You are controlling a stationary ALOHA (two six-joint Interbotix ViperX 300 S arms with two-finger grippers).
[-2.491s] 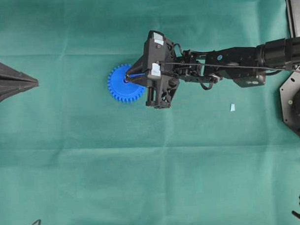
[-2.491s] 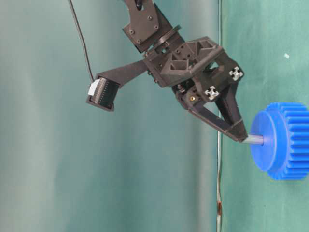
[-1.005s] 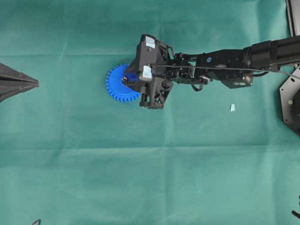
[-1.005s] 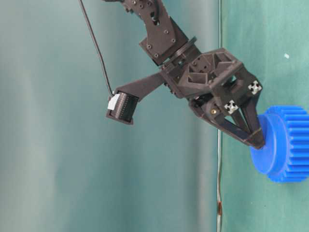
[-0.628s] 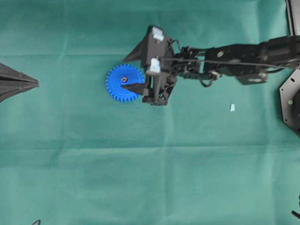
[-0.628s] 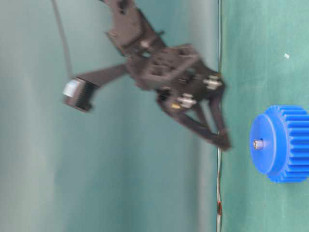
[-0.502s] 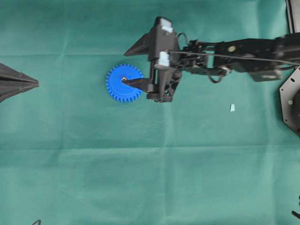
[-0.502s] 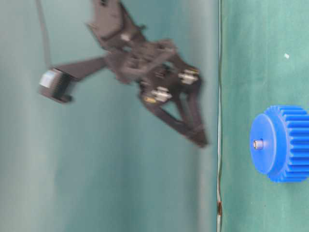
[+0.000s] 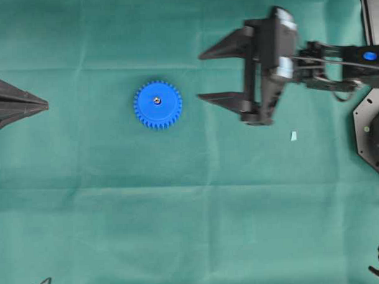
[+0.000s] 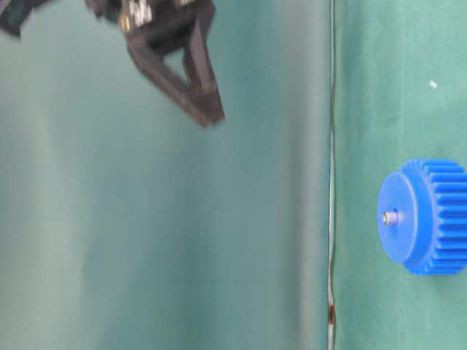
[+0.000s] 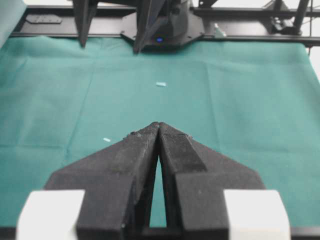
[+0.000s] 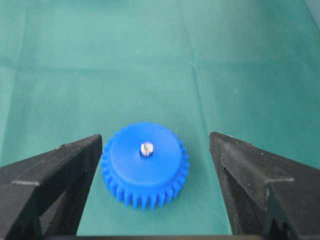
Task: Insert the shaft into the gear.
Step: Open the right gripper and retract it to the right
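— While my right gripper [image 9: 201, 76] hangs above the green cloth [image 9: 180, 229] with its jaws spread wide and nothing between them, the gear [image 9: 157, 104] lies flat on the cloth ahead of its fingertips and well below them.

— And the shaft?

— The shaft [image 12: 146, 148] stands upright in the gear's centre hole, only its shiny round end poking above the raised hub. I touch neither piece.

— So which step is this?

— I judge the insertion done, so what is left is getting clear. My next move only calls for keeping the open fingers away from the gear so nothing gets knocked.

— How does the gear look?

— Bright blue plastic, many small teeth round the rim, sitting level. The pin looks straight, not leaning. How deep it goes I cannot tell.

— Your other tool?

— My left gripper [image 11: 159, 127] is clenched on nothing, its tips pressed together, parked far from the gear.
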